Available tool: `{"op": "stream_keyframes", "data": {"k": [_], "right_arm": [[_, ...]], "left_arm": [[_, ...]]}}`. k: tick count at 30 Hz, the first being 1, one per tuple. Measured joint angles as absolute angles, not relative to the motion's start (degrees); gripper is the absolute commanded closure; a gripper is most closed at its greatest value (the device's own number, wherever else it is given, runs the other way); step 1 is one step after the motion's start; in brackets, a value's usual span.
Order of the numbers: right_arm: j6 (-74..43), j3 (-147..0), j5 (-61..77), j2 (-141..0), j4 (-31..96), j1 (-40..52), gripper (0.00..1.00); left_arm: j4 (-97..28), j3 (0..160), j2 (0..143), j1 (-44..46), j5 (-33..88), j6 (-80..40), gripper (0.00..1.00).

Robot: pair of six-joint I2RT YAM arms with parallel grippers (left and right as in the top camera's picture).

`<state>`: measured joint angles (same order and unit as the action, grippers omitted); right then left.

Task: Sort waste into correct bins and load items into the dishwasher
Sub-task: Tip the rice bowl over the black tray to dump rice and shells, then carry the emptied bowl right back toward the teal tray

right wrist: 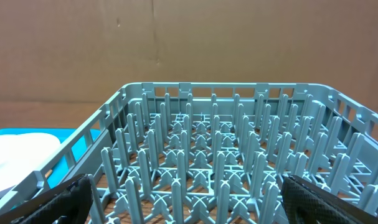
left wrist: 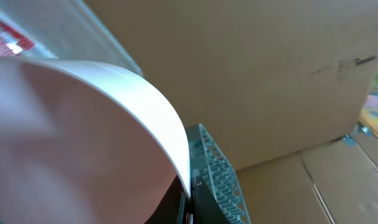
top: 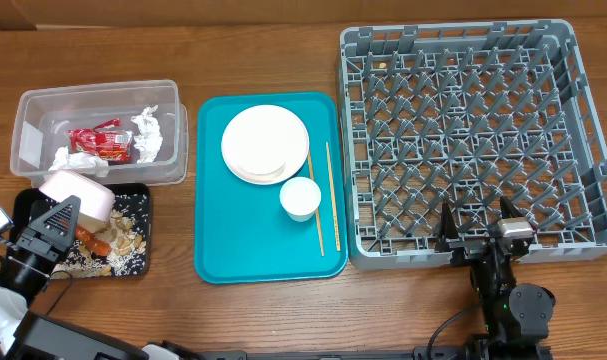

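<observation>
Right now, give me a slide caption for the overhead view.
Left end effector holds a round pale pink bowl over the flat black rectangular tray.

**Arm poses.** Your left arm (top: 21, 268) enters at the near left corner, its wrist angled forward and slightly rightward. The left gripper (top: 67, 212) is clamped tight on the rim of a pale pink bowl (top: 78, 192), which fills most of the left wrist view. Your right arm (top: 510, 305) stands at the near right edge, its wrist pointing straight forward. The right gripper (top: 476, 230) sits level, jaws spread fully wide and holding nothing. Its black fingers (right wrist: 58, 202) frame the lower corners of the right wrist view.
</observation>
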<state>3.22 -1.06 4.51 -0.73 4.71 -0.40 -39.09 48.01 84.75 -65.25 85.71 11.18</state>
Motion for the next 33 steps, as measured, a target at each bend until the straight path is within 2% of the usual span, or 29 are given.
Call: {"op": "stream_keyframes", "data": {"k": [8,21,33], "right_arm": [[3.20,-1.06,4.49,-0.73,4.71,-0.40,0.00],[3.22,-1.06,4.51,-0.73,4.73,-0.40,0.00],[3.18,-1.06,4.49,-0.73,4.69,-0.40,0.00]], "left_arm": [[-38.98,48.03,84.75,-60.38,75.40,5.48,0.96],[-46.87,56.60,84.75,-41.54,56.01,1.34,0.96],[-49.63,57.80,83.77,-29.50,43.81,-0.54,0.96]]}}
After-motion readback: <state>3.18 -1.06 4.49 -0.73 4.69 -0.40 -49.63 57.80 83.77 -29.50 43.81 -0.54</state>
